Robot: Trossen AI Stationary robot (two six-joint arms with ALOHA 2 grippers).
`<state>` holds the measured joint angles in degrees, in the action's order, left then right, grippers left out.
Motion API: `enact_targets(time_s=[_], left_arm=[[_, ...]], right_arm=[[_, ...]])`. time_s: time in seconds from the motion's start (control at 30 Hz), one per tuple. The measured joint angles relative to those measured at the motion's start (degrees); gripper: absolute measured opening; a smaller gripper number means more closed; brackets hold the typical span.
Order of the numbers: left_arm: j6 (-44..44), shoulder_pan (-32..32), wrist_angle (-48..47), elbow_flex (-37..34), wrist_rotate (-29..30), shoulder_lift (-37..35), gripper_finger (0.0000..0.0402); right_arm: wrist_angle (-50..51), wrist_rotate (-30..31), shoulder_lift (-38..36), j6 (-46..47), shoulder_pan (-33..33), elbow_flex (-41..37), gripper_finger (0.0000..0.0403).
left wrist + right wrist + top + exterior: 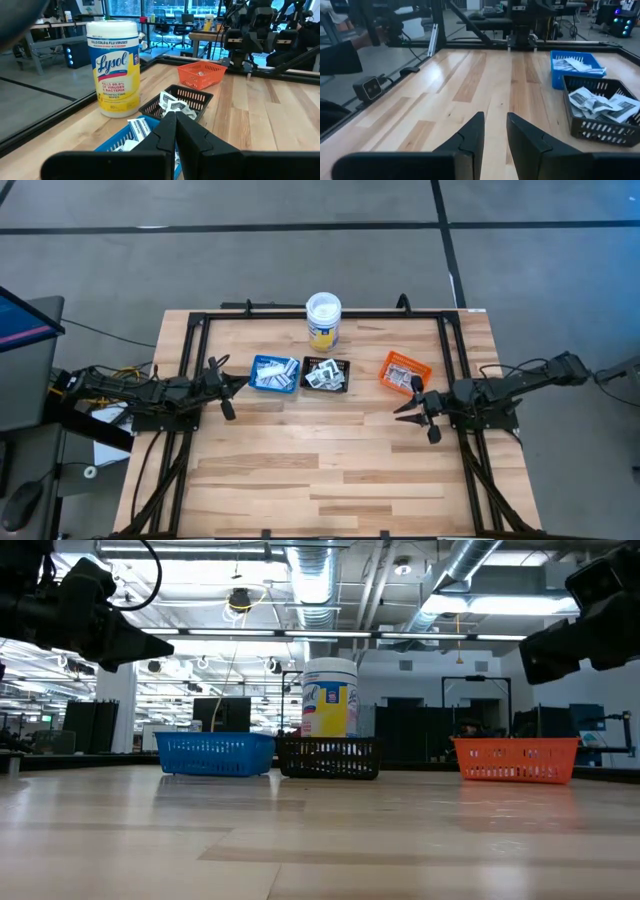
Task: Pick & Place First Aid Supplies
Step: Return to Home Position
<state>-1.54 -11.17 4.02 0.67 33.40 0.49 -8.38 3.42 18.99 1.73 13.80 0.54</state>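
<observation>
High view shows the packets [325,375] heaped in the three trays [384,370]. They look featherlight and floppy, best pinched at an edge. Left gripper [175,116] is closed and empty; right gripper [495,117] is slightly parted and empty.

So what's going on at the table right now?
Nothing is being handled. The packets lie in the blue bin, the black bin and the orange bin, by the tub. The left pincer is shut and empty near the blue bin; the right pincer is open and empty near the orange bin.
</observation>
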Motion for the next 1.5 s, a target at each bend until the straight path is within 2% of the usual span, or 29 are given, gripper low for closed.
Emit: enact_targets(time_s=[0.2,0.3,0.4,0.67,0.97,1.27,1.4,1.5], left_arm=[[0.0,0.01,0.12,0.0,-0.01,0.0,0.0012],[-0.01,0.01,0.12,0.0,-0.01,0.0,0.0012],[0.0,-0.01,0.14,0.0,-0.01,0.0,0.001],[0.0,0.0,0.2,0.0,-0.01,0.0,0.0011],[0.0,0.01,0.3,0.0,-0.01,0.0,0.0012],[-0.02,0.0,0.33,0.0,-0.01,0.0,0.0012],[-0.01,-0.01,0.34,0.0,-0.01,0.0,0.0011],[-0.01,-0.01,0.34,0.0,-0.01,0.0,0.001]], right_arm=[[2.86,-0.34,0.02,-0.4,0.44,0.0,0.0077],[6.51,1.9,0.02,0.65,0.35,0.0,0.0077],[6.5,4.0,0.08,1.23,0.33,0.0,0.0077],[6.67,4.0,0.0,1.97,0.37,0.0,0.0077],[6.89,3.96,-3.78,0.64,0.37,0.02,0.0077],[12.81,3.94,-7.86,-0.81,0.33,2.09,0.0077],[12.36,3.96,-8.59,-0.18,0.33,1.97,0.0077],[7.26,3.96,-8.57,-0.84,0.33,0.14,0.0077]])
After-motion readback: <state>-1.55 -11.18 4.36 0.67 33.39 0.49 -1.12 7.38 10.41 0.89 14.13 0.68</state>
